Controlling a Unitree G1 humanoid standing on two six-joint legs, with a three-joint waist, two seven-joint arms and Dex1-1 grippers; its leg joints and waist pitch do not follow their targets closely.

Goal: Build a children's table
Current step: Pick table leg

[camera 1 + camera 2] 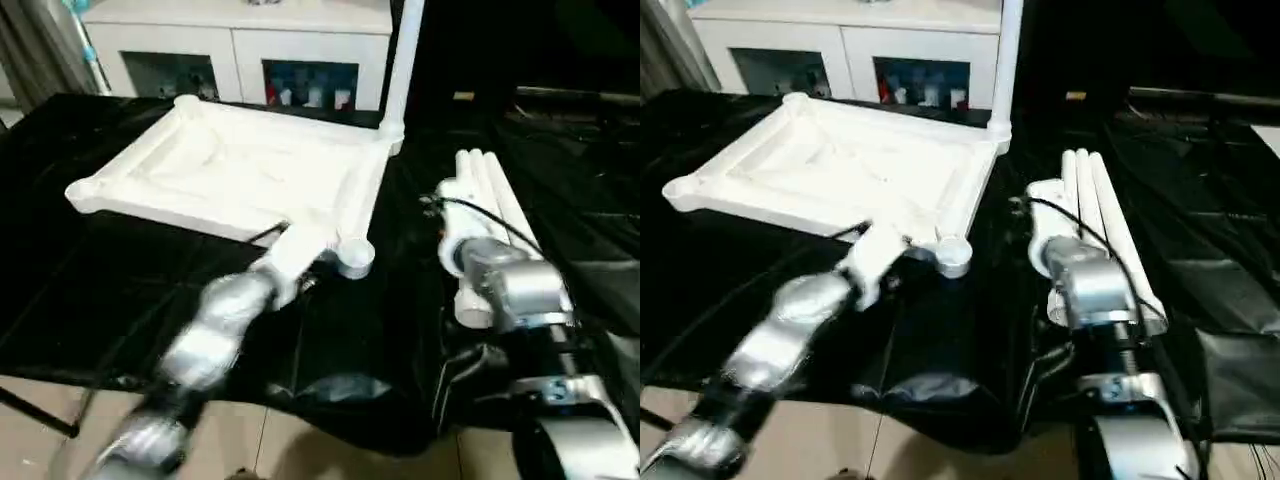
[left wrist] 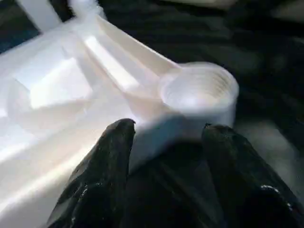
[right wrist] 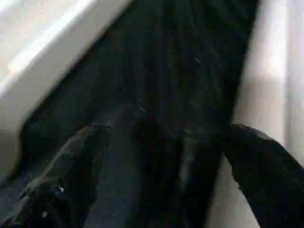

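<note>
The white tabletop lies upside down on a black cloth. One white leg stands upright in its far right corner socket. Three more legs lie side by side to the right of it. In the left wrist view my left gripper is open, its two black fingers either side of the threaded near right corner socket, just short of it. My right gripper is open over the black cloth, between the tabletop's edge and the lying legs, holding nothing.
A white cabinet with glass doors stands behind the table. The black cloth hangs over the table's front edge above a beige floor. A black cable runs along my right forearm.
</note>
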